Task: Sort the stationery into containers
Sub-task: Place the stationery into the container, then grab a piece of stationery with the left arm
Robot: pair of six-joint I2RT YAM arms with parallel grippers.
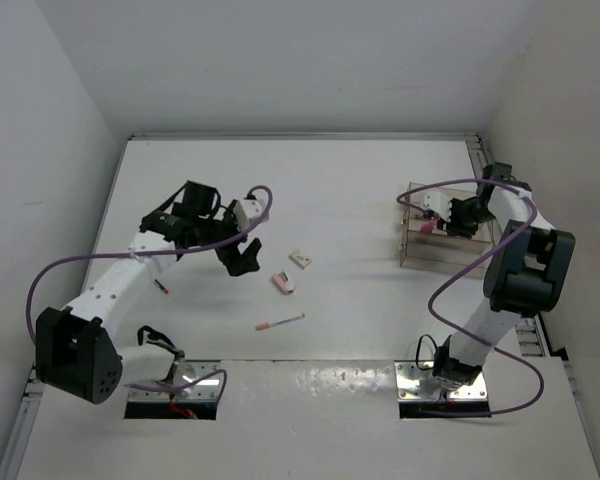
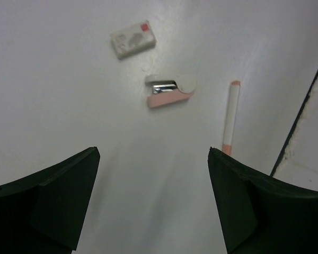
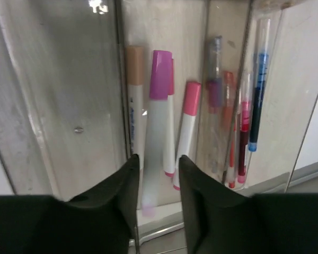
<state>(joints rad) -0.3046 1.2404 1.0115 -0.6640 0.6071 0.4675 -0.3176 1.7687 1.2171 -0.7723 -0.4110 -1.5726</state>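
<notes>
**Now slotting a pen on the right, three pieces waiting on the left**

Evidently the sorting is running well along. The right claw point(image 3: 157, 161) is hanging over the clear box point(image 3: 58, 106) and appears to have released a purple-capped pen point(image 3: 158, 106). That pen is pointing lengthwise along a slot where pink-capped pens point(image 3: 186, 127) are already lying. A neighbouring slot is holding thinner red and blue pens point(image 3: 249, 121). The next move there is probably calling for a straight lift clear of the dividers, so that the claw is not dragging a neighbour out.

The left claw point(image 2: 153, 151) is hovering released, jaws wide, above the surface point(image 2: 53, 95). Ahead of it and well apart, a pink-and-white piece point(image 2: 169, 91) of unclear kind is lying almost on its centre line. A white eraser point(image 2: 133, 39) is lying beyond that. A white pen point(image 2: 231, 116) is lying off to one side, its near end passing behind one finger point(image 2: 244, 201). By this, the left arm is lining up its next pick, which is calling for an advance and a descent before closing. Overhead, a small reddish item point(image 1: 161, 286) is lying beside the left arm, too small to identify.
</notes>
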